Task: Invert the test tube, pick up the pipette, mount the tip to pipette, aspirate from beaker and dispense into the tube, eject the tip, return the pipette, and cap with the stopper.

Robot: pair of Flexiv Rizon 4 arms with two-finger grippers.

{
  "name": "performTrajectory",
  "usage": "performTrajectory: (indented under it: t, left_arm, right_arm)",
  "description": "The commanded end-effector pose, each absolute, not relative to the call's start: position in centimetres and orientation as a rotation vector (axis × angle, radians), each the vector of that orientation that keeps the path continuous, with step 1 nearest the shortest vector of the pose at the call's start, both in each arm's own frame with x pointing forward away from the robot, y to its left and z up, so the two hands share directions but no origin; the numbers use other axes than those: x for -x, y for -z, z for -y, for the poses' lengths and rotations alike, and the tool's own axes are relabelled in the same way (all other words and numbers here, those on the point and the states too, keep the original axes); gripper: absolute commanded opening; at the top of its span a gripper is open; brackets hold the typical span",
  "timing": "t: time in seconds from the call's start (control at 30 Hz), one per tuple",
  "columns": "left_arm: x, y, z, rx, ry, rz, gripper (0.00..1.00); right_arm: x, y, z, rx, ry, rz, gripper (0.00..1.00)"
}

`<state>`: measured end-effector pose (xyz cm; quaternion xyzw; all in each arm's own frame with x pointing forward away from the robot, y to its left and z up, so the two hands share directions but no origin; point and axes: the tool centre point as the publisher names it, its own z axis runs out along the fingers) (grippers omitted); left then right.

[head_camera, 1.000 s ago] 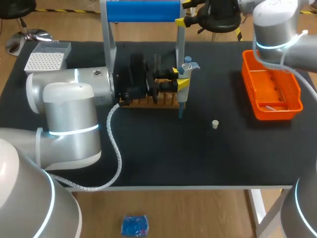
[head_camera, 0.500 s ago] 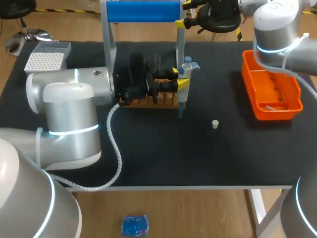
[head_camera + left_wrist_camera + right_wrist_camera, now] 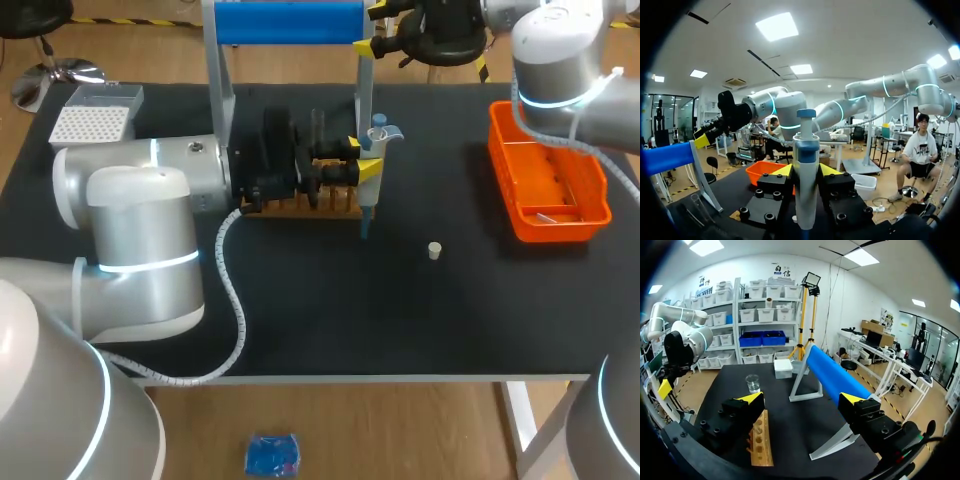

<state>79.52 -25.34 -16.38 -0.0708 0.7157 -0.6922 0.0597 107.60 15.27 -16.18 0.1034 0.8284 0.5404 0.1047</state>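
Pipette (image 3: 806,165): standing upright, sitting clamped from both sides in left gripper (image 3: 806,176) jaws, just beside wooden rack (image 3: 300,205) on worktop (image 3: 330,310). Right gripper (image 3: 802,399): hanging by worktop's far edge near blue stand (image 3: 290,22), jaws gaping wide, gripping nothing. Stopper (image 3: 434,250): lying loose between rack and orange tray (image 3: 497,150).

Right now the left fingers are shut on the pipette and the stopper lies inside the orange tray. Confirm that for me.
One detail is wrong. The left fingers are shut on the pipette, but the stopper lies on the black table, apart from the orange tray, not inside it. The head view shows this.
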Motion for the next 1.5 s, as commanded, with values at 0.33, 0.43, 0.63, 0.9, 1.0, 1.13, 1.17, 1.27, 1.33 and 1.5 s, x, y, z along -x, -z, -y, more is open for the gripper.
performTrajectory:
  t: [0.33, 0.43, 0.63, 0.9, 1.0, 1.13, 1.17, 1.27, 1.33, 1.5]
  left_arm:
    - [-84.2, 15.5, 18.0, 0.318, 2.016, -2.149, 0.0]
    - [-86.1, 15.0, 15.3, 0.356, 1.958, -2.16, 0.0]
    - [-89.6, 14.3, 10.6, 0.412, 1.88, -2.174, 0.0]
    - [-93.8, 13.9, 5.2, 0.518, 1.824, -2.18, 0.0]
    - [-95.5, 13.7, 3.6, 0.555, 1.793, -2.166, 0.0]
    - [-97.6, 13.2, 2.2, 0.582, 1.752, -2.158, 0.0]
    - [-98.0, 13.1, 2.0, 0.585, 1.749, -2.157, 0.0]
    - [-99.5, 12.9, 1.6, 0.648, 1.697, -2.169, 0.0]
    - [-100.4, 12.8, 1.6, 0.674, 1.668, -2.169, 0.0]
    - [-102.6, 12.2, 2.2, 0.746, 1.594, -2.156, 0.0]
  right_arm:
    - [-107.6, 16.1, -15.2, -0.304, -1.592, -2.445, 1.0]
    - [-107.6, 16.1, -15.2, -0.304, -1.592, -2.445, 1.0]
    - [-107.6, 16.1, -15.2, -0.304, -1.592, -2.445, 1.0]
    - [-107.6, 16.1, -15.2, -0.304, -1.592, -2.445, 1.0]
    - [-107.6, 16.1, -15.2, -0.304, -1.592, -2.445, 1.0]
    - [-107.6, 16.1, -15.2, -0.304, -1.592, -2.445, 1.0]
    - [-107.6, 16.1, -15.2, -0.304, -1.592, -2.445, 1.0]
    - [-107.6, 16.1, -15.2, -0.304, -1.592, -2.445, 1.0]
    - [-107.6, 16.1, -15.2, -0.304, -1.592, -2.445, 1.0]
    - [-107.6, 16.1, -15.2, -0.304, -1.592, -2.445, 1.0]
